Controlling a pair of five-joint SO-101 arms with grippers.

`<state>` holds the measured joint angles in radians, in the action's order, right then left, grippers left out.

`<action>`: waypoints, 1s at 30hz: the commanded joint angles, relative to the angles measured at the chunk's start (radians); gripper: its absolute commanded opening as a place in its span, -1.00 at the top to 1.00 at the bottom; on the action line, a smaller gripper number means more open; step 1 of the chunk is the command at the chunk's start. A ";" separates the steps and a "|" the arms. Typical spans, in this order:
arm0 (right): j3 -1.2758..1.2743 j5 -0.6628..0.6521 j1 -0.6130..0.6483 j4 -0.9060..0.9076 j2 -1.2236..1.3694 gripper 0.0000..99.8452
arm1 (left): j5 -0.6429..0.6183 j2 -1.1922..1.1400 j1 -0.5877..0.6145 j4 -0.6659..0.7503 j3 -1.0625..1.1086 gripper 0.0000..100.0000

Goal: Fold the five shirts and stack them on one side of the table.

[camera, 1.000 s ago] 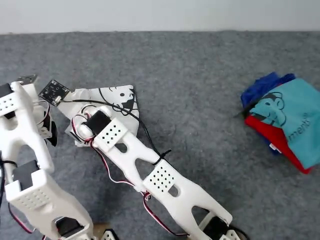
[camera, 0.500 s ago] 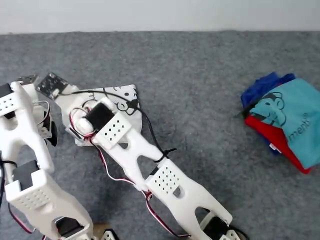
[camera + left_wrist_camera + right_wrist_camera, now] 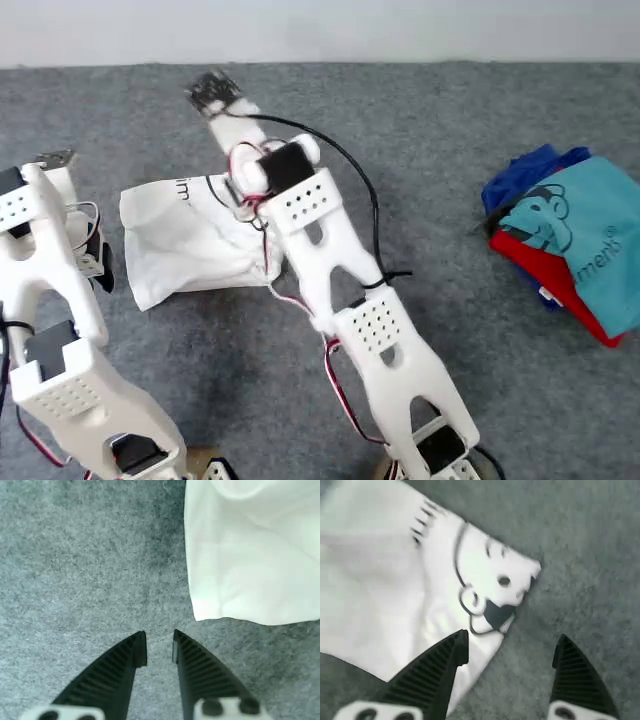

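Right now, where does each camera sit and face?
High view: above the table, facing down; left arm, right arm, white shirt, shirt stack.
Left wrist view: on the left arm, down past the left hand onto the shirt's edge.
Right wrist view: on the right arm, down past the open right hand onto the shirt's print.
All share that shirt.

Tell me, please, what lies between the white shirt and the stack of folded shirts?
In the high view, the right arm stretches across just beside the white shirt; past it, bare grey table runs to the stack.
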<state>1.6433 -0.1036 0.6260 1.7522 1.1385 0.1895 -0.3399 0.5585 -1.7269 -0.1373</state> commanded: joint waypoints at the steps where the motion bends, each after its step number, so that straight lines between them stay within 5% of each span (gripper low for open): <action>1: 0.035 0.008 -0.027 0.044 0.045 0.44 | 0.011 0.060 0.006 -0.025 -0.028 0.80; 19: 0.037 0.003 0.013 -0.067 0.292 0.45 | 0.011 0.052 0.006 -0.025 -0.028 0.80; 27: 0.037 -0.072 0.035 -0.062 0.300 0.99 | 0.011 0.052 0.006 -0.025 -0.028 0.80; 30: 0.037 -0.075 0.035 -0.058 0.298 0.94 | 0.011 0.052 0.006 -0.025 -0.028 0.80</action>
<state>1.6755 -0.1634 0.6398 1.7016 1.4346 0.1895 -0.3399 0.5585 -1.7269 -0.1373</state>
